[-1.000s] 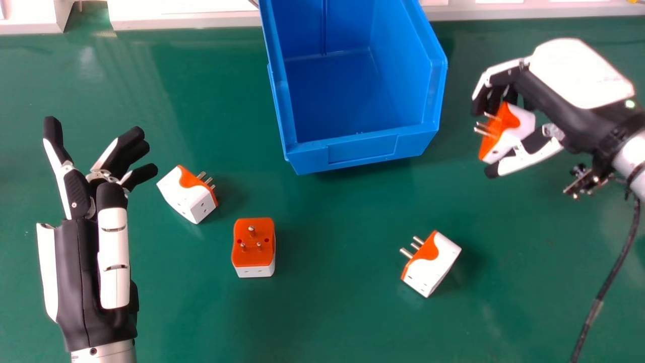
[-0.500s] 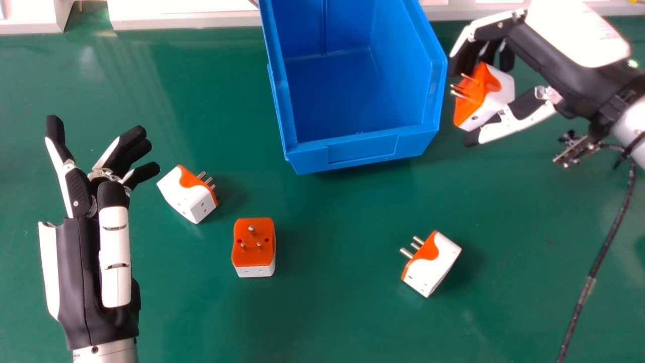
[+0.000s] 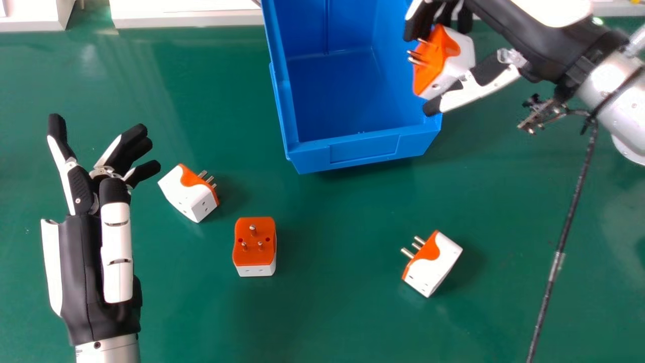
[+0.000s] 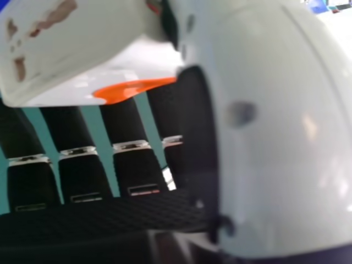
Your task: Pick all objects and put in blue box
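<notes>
The right hand (image 3: 526, 38), fingers and thumb curled round a held plug adapter (image 3: 461, 58), has been moved leftward to the blue box's (image 3: 363, 146) right wall; from the left, relaxed fingers are seen on the left hand (image 3: 88, 267), then a side-lying adapter (image 3: 187, 194), a pins-up adapter (image 3: 254, 254) and a rightmost adapter (image 3: 436, 267) on the tabletop (image 3: 327, 312)

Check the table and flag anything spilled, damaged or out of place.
Nothing stands out: no spill or visible damage. The blue box stands upright, and three adapters lie at differing angles on the green table.

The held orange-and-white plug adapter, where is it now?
In the head view's upper right, the adapter is in the right hand, by the blue plastic box's right rim.
</notes>
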Controlling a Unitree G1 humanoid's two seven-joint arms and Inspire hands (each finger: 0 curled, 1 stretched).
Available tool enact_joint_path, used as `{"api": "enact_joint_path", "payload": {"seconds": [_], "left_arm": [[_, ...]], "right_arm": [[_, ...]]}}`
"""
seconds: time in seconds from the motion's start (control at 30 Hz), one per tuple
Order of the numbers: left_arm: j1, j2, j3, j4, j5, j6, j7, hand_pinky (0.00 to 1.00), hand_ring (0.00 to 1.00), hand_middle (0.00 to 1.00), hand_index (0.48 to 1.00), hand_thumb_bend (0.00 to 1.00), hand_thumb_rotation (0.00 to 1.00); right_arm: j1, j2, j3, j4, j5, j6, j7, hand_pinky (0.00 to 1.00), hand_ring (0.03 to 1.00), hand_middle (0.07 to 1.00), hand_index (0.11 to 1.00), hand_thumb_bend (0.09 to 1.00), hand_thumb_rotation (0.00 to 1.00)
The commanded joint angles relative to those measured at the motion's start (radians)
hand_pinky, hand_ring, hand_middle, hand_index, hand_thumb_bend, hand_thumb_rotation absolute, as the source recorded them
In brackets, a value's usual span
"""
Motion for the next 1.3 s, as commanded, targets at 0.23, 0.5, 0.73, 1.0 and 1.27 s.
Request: {"api": "enact_joint_path", "payload": {"seconds": [0.23,0.5,0.73,1.0,1.27], "left_arm": [[-0.020,0.008,0.003,0.012,0.004,-0.016,0.000,0.76,0.82,0.83,0.789,0.48,0.90],[-0.024,0.005,-0.001,0.012,0.004,-0.004,0.001,0.76,0.82,0.83,0.788,0.49,0.90],[-0.033,0.000,-0.006,0.023,0.001,-0.012,-0.002,0.76,0.82,0.83,0.789,0.50,0.90],[-0.034,-0.002,-0.010,0.018,0.003,-0.009,-0.005,0.76,0.82,0.83,0.789,0.50,0.89],[-0.040,0.000,-0.008,0.033,0.002,-0.009,-0.003,0.76,0.82,0.83,0.790,0.49,0.90]], "right_arm": [[-0.259,0.120,0.014,0.095,-0.042,0.092,-0.063,0.41,0.406,0.512,0.511,0.516,0.00],[-0.359,0.224,0.051,0.219,-0.109,0.186,-0.152,0.47,0.446,0.507,0.473,0.520,0.00],[-0.429,0.273,0.072,0.296,-0.135,0.259,-0.189,0.45,0.413,0.500,0.505,0.518,0.00],[-0.477,0.288,0.098,0.341,-0.173,0.332,-0.211,0.44,0.415,0.498,0.497,0.519,0.00],[-0.489,0.287,0.124,0.360,-0.210,0.386,-0.233,0.44,0.420,0.497,0.487,0.520,0.00]]}}
